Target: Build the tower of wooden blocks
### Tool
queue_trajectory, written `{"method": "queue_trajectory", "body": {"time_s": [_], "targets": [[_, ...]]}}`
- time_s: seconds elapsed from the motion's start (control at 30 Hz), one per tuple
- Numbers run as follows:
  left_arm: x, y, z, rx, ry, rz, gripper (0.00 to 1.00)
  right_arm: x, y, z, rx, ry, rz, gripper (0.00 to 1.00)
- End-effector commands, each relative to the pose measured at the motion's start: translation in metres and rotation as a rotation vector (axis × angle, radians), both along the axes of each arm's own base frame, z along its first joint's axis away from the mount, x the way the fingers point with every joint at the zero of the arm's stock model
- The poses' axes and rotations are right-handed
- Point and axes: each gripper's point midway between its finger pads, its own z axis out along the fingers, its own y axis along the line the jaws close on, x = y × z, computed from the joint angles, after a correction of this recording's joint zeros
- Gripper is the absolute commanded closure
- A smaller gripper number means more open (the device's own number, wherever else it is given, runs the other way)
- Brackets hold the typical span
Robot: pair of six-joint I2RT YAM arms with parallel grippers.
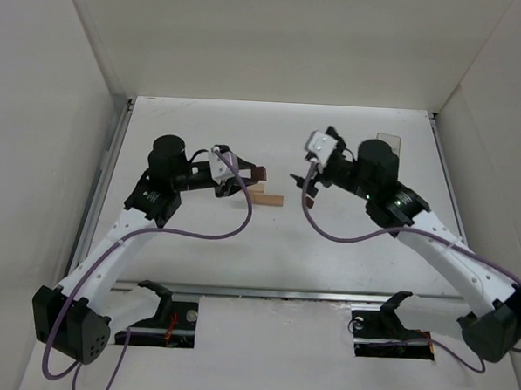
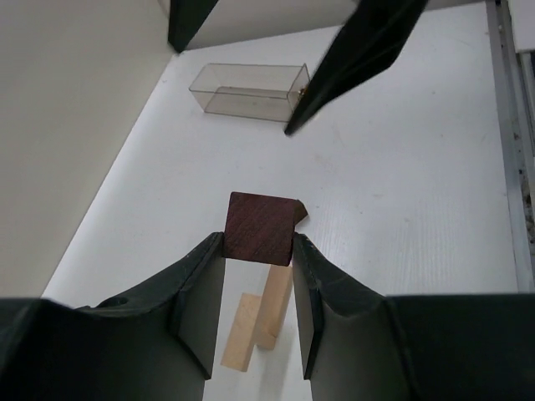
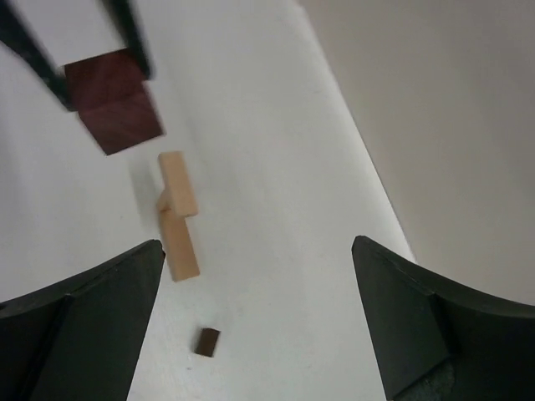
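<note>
- Between the jaws of the left gripper (image 2: 257, 251), a dark reddish-brown block (image 2: 261, 225) is being clamped, above two touching tan bars (image 2: 259, 326).
- The right gripper (image 3: 257, 246) is being held wide open, empty, near the bars.

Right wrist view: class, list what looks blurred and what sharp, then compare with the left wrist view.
Right wrist view: the left gripper's fingers are smeared, the dark block soft, the tan bars crisper. Left wrist view: that block's grain is sharp; the clear box shows mainly by its edges.

Probably lab, white-walled enclosure (image 1: 295, 39), white table (image 1: 326, 268)
</note>
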Motion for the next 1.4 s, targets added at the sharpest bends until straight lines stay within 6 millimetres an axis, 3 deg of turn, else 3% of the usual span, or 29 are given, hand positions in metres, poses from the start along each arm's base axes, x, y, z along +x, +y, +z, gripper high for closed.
{"method": "queue_trajectory", "body": {"time_s": [0.0,0.03,0.07,0.13,0.2,0.27,0.33,0.5,0.63,0.7,0.8,1.07,1.2,1.37], "targets": [[-0.013,-0.001,0.055,-0.185,-0.043,-0.034,1.00,0.013,-0.046,0.108,0.615,-0.060,-0.327,0.00],[-0.017,0.000,0.059,-0.236,0.057,-0.035,1.00,0.016,-0.066,0.126,0.815,-0.070,-0.400,0.00],[-0.021,-0.001,0.076,-0.282,0.030,-0.060,1.00,0.009,-0.082,0.141,0.929,-0.056,-0.423,0.00],[-0.027,-0.004,0.086,-0.324,0.077,-0.092,1.00,-0.003,-0.062,0.135,0.860,0.011,-0.273,0.00],[-0.033,-0.005,0.101,-0.386,0.128,-0.115,1.00,-0.012,-0.041,0.141,0.793,0.057,-0.150,0.01],[-0.037,-0.003,0.112,-0.422,0.147,-0.124,1.00,-0.032,-0.018,0.137,0.711,0.122,0.018,0.10],[-0.040,-0.004,0.119,-0.451,0.190,-0.139,1.00,-0.039,-0.010,0.132,0.685,0.142,0.077,0.17],[-0.047,-0.004,0.140,-0.491,0.214,-0.168,1.00,-0.064,-0.014,0.157,0.732,0.060,0.180,0.22],[-0.045,-0.005,0.142,-0.503,0.236,-0.177,1.00,-0.079,0.001,0.155,0.656,0.117,0.310,0.30],[-0.044,-0.006,0.141,-0.499,0.244,-0.186,1.00,-0.082,0.012,0.145,0.606,0.169,0.380,0.35],[-0.045,-0.006,0.142,-0.504,0.245,-0.190,1.00,-0.077,0.021,0.133,0.550,0.238,0.406,0.41],[-0.044,-0.007,0.142,-0.506,0.236,-0.193,1.00,-0.069,0.028,0.131,0.538,0.259,0.414,0.41],[-0.042,-0.006,0.143,-0.513,0.236,-0.186,1.00,-0.075,0.036,0.128,0.527,0.287,0.450,0.41],[-0.042,-0.006,0.143,-0.511,0.226,-0.185,1.00,-0.083,0.039,0.138,0.531,0.262,0.502,0.41]]}}
